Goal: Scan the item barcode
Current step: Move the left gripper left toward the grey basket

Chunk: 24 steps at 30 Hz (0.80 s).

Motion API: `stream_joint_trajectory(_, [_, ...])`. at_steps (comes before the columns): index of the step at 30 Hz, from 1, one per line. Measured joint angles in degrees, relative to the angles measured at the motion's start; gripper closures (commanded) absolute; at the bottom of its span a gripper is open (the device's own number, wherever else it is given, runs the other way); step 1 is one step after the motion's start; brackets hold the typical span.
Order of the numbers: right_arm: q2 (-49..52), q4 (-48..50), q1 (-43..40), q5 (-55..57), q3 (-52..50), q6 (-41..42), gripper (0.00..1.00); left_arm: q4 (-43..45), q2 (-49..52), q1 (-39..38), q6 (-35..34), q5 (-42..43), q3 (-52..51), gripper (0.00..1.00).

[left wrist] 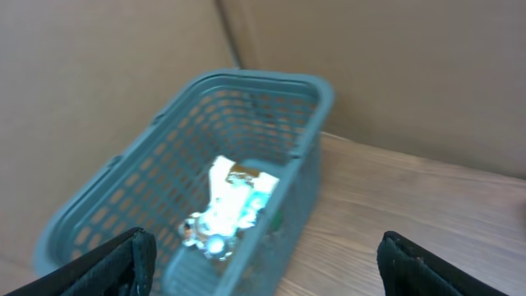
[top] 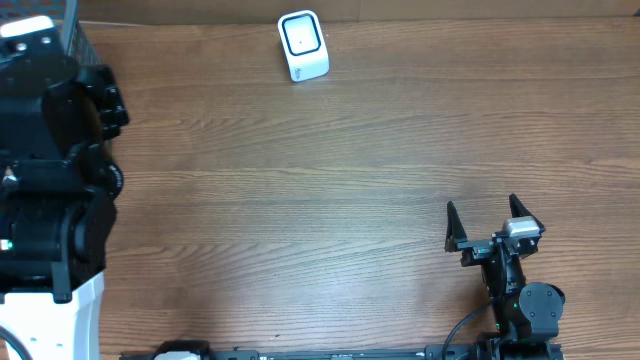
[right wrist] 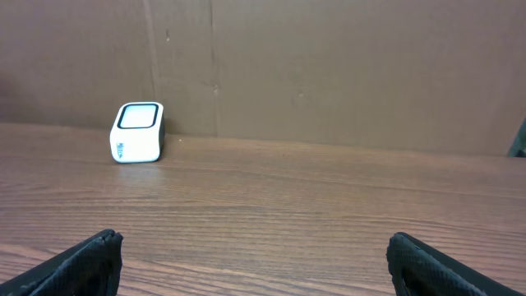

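The left claw (left wrist: 265,239) is open, its two dark fingers (left wrist: 123,263) wide apart at the bottom corners of the left wrist view, with nothing between them. It hangs above the near end of a teal basket (left wrist: 308,107) and touches neither the basket nor what is inside. The item (left wrist: 238,201) lies on the basket floor toward the near end. It is a white and teal packet with shiny bits at its near edge, too blurred to tell whether a barcode shows. The basket stands on the table (left wrist: 411,205) with cardboard wall (left wrist: 99,74) close behind it and to its left.

From overhead, the left arm (top: 50,180) is a black bulk along the left edge of the table, covering the basket.

The right claw (top: 481,202) is also open and empty, low over the near right part of the table, fingers pointing to the far side. The scanner (top: 302,45), a small white box with a dark-framed window, sits at the far edge against the wall, well apart from both claws and left of the right claw's line.
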Motion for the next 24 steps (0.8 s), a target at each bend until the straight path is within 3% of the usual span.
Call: stream_joint_trajectory(24, [0.0,0.0,0.0,0.0,0.0,0.0,0.0,-0.8,0.0,24.7,-5.1,13.8,0.0,0.05])
